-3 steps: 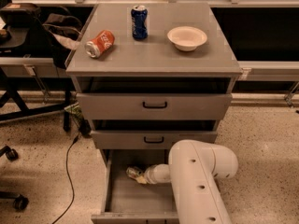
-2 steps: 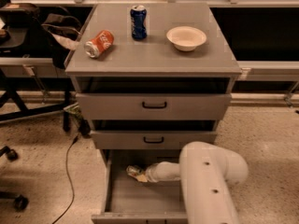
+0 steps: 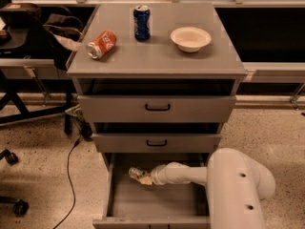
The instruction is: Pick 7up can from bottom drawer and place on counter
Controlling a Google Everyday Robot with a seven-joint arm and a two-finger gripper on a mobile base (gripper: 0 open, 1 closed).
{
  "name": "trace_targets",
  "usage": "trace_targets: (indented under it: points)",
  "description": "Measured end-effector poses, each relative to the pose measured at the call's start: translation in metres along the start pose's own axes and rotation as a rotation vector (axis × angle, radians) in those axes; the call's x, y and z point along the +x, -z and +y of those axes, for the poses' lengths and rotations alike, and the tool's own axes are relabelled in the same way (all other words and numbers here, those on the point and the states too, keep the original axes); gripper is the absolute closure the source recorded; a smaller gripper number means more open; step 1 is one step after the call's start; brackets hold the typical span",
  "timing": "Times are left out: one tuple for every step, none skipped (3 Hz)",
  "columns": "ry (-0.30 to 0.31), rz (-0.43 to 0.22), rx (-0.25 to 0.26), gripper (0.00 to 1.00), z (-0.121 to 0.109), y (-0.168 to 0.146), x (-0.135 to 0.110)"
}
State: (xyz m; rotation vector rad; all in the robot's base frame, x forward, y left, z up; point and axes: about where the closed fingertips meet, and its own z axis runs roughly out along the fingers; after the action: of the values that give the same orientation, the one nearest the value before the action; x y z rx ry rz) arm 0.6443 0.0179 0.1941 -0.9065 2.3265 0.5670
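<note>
The 7up can (image 3: 137, 174), pale with green markings, is held tilted in my gripper at the back left of the open bottom drawer (image 3: 157, 204). My gripper (image 3: 145, 178) is inside the drawer at the end of the white arm, which reaches in from the right. It is right against the can's right side. The counter (image 3: 157, 58) is the grey cabinet top above.
On the counter lie an orange can (image 3: 101, 44) on its side, an upright dark blue can (image 3: 141, 22) and a white bowl (image 3: 190, 38). The two upper drawers stand slightly open. A chair with a bag (image 3: 57, 30) and a black cable (image 3: 69, 175) are at the left.
The arm's big white body has shifted to the right and lower in view. The gripper has lifted the can a little in the drawer.
</note>
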Motion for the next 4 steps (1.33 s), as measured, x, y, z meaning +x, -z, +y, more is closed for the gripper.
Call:
trace_targets:
  points:
    - [0.000,-0.020,-0.024,1.00,0.006,0.029,-0.006]
    - [0.006,-0.039,-0.024,1.00,0.011,0.056,-0.013]
    - [0.070,-0.072,-0.010,1.00,0.031,0.109,-0.032]
    - [0.072,-0.071,-0.011,1.00,0.035,0.110,-0.033]
